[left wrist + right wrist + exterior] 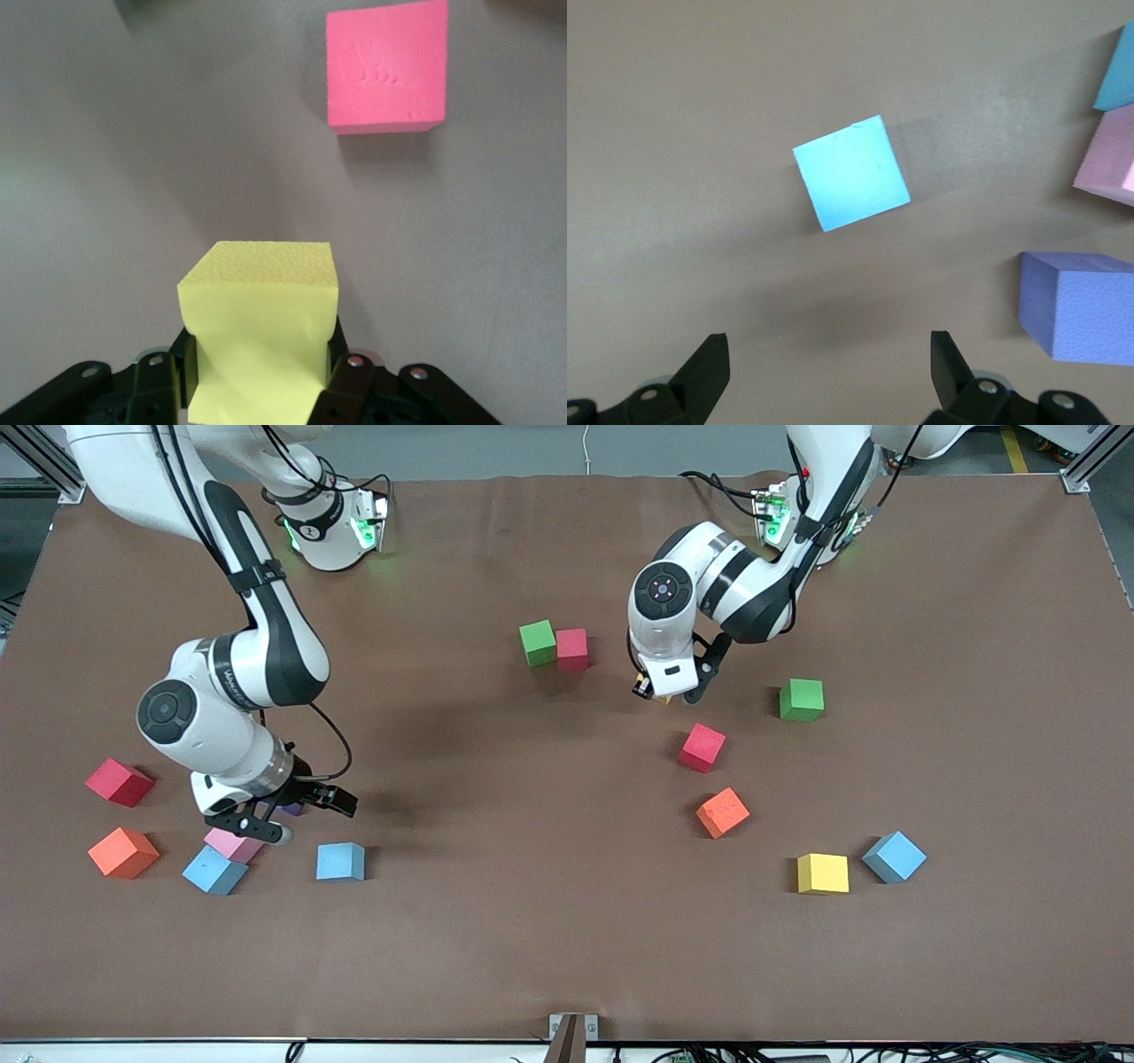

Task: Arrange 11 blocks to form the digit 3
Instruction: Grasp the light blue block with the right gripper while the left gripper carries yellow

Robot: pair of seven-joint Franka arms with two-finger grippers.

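Observation:
My left gripper (663,693) is shut on a yellow block (261,328), held well above the mat beside a green block (538,642) and a red block (572,648) that touch each other. Another red block (387,66) lies on the mat ahead of it. My right gripper (301,817) hangs open over bare mat, with a light blue block (850,173) ahead of its fingers and a purple block (1076,305) beside them. The purple block (288,809) is mostly hidden under that hand in the front view.
Toward the right arm's end lie red (120,782), orange (123,852), pink (233,844) and two light blue blocks (214,870) (341,861). Toward the left arm's end lie green (802,699), red (702,747), orange (722,812), yellow (822,873) and light blue (894,856) blocks.

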